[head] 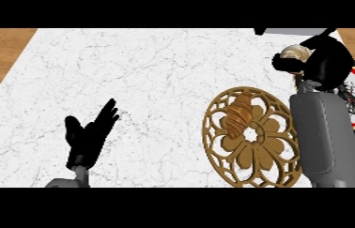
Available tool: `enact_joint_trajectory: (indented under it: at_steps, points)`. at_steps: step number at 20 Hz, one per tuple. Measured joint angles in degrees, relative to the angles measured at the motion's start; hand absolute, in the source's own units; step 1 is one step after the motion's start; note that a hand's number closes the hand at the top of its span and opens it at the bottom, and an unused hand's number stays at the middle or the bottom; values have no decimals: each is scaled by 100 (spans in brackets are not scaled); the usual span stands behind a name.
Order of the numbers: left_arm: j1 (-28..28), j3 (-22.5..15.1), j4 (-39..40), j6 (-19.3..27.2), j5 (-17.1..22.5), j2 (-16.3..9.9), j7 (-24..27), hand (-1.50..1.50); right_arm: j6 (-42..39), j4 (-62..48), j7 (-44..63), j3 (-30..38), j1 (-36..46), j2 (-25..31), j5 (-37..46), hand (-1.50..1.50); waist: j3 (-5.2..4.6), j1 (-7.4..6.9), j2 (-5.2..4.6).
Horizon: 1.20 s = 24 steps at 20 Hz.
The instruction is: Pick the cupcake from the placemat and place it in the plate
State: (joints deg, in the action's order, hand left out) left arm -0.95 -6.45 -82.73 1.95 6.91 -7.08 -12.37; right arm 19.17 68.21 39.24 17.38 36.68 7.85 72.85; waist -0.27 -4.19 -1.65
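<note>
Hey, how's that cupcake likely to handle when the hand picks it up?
The cupcake has pale swirled frosting, so it probably smears easily. The right hand curls round it, suggesting it's light. It looks small and top-heavy, so it may tip.

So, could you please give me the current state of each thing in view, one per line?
Cupcake: held in the right hand, above the counter's far right.
Right hand: curled round the cupcake.
Left hand: open, resting at lower left.
Plate: flat on the counter, with a croissant on it.
Croissant: lying on the plate's far side.
</note>
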Motion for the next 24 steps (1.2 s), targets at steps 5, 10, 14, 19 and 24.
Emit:
enact_joint_trajectory:
  at_steps: [5, 10, 14, 19, 24]
  points:
    - [-54, -77, 21, -29, -41, 28, 2, 0, 1163, -315, 1410, 386, 516, -208, 1175, 150, 12, -111, -28]
    - [-71, -62, 48, 27, -56, 63, -20, 0, 2132, -682, 2004, 772, 774, -417, 2302, 150, 25, -75, -15]
    - [-82, -62, 19, 102, -65, 120, -92, 0, 2680, -1110, 2124, 1234, 827, -393, 3039, 150, 32, 3, 6]
    - [-62, -20, 85, 101, -76, 104, -42, 0, 3194, -1461, 2198, 1863, 724, -225, 3800, 150, 37, 90, 24]
    - [57, -13, 12, 116, -82, 109, -26, 0, 3717, -1932, 2219, 2434, 685, 151, 3937, 150, 41, 154, 58]
